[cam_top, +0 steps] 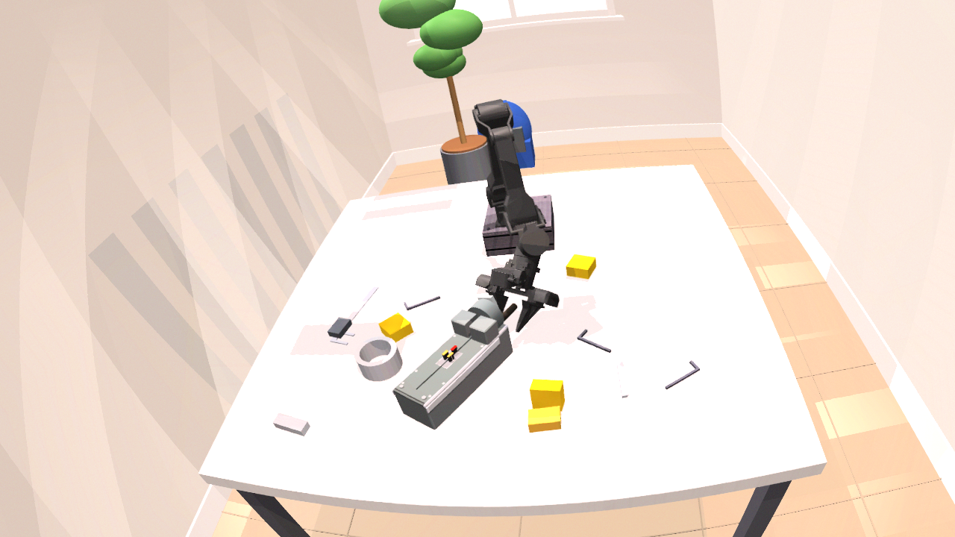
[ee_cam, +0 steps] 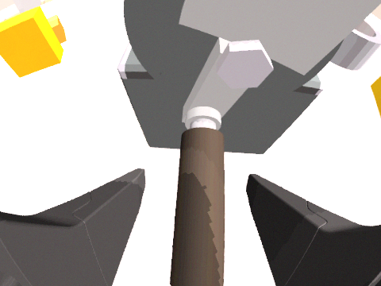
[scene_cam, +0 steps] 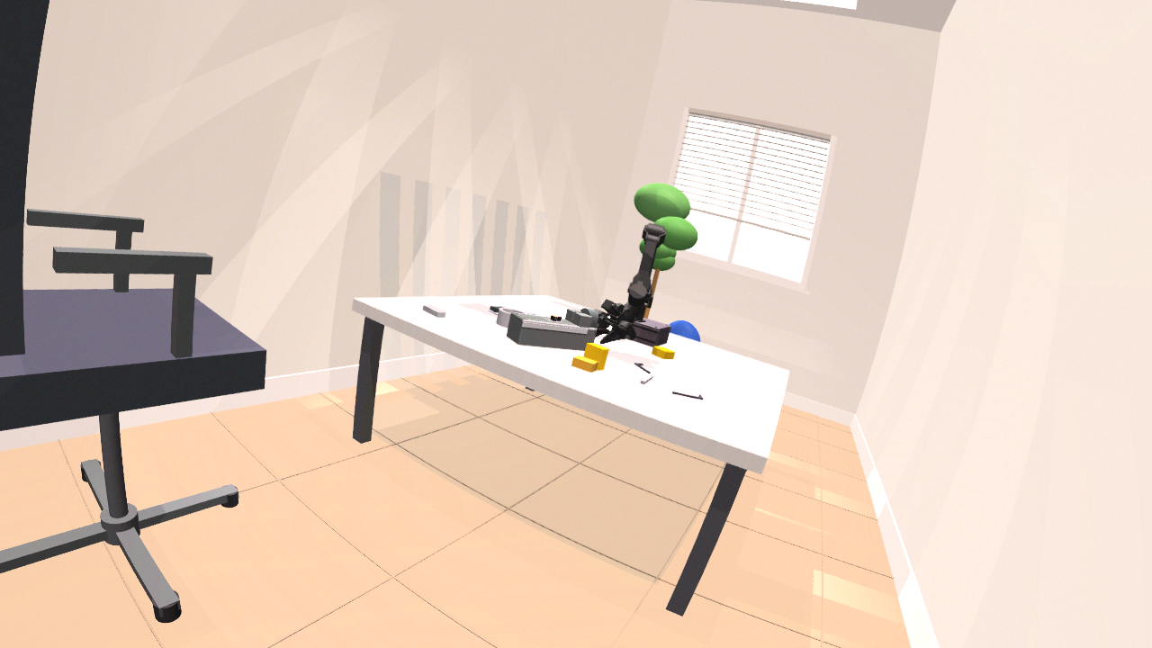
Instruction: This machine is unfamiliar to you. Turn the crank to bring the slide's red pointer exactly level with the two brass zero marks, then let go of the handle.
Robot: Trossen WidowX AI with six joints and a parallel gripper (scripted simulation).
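My gripper [cam_top: 512, 316] [ee_cam: 197, 179] is open, its two dark fingers standing apart with the brown handle [cam_top: 509, 311] [ee_cam: 202, 210] between them. In the wrist view I see white tabletop on both sides of the handle, so neither fingertip is touching it. The handle runs lengthwise between my fingers and on past their tips, where a pale collar [ee_cam: 203, 116] joins it to the crank arm [ee_cam: 216, 85]. That arm slants away from me to a six-sided bolt head [ee_cam: 246, 65] on the near end of the machine [cam_top: 453, 374] [scene_cam: 549, 330] [ee_cam: 198, 103].

Beyond my fingertips, the grey machine stretches away along the white table [cam_top: 668, 427] [scene_cam: 644, 399]. Two grey blocks sit on its top at the end nearest me. Farther from my jaws, past those blocks, the red pointer [cam_top: 453, 347] stands close to the brass marks [cam_top: 448, 355] near the slot. They are too small for me to tell whether they are exactly level.

Past the machine from me lies a pale ring [cam_top: 379, 366] [ee_cam: 356, 49], with a yellow block [cam_top: 395, 326] near it. Two more yellow blocks [cam_top: 546, 404] [scene_cam: 591, 358] [ee_cam: 32, 44] stand together on the other side of the machine.
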